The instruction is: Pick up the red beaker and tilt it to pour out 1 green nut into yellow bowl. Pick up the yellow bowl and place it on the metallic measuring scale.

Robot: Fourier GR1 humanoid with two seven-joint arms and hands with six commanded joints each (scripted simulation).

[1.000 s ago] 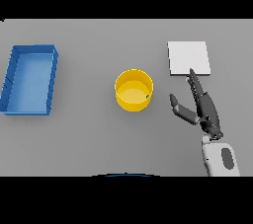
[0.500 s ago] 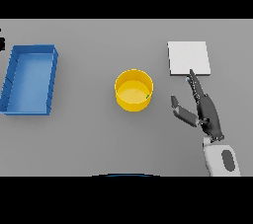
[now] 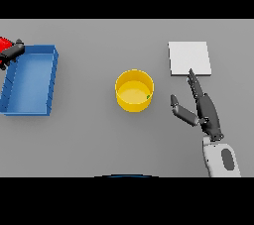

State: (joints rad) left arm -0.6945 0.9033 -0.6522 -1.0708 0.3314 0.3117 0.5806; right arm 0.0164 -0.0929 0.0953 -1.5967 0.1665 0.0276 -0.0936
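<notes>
The yellow bowl [image 3: 134,90] stands upright at the centre of the grey counter [image 3: 99,140], with a small green nut [image 3: 148,96] inside at its right wall. The right hand [image 3: 204,112] is just right of the bowl, fingers straight, thumb spread toward it, grasping nothing. The metallic measuring scale [image 3: 190,58] lies beyond that hand. At the left edge, the left hand [image 3: 12,52] grips the red beaker [image 3: 5,44] above the blue tray [image 3: 31,110].

Matt grey table [image 3: 89,140], smooth plastic-looking yellow bowl [image 3: 134,101] and blue tray [image 3: 49,80], flat pale metallic measuring scale [image 3: 189,58].
</notes>
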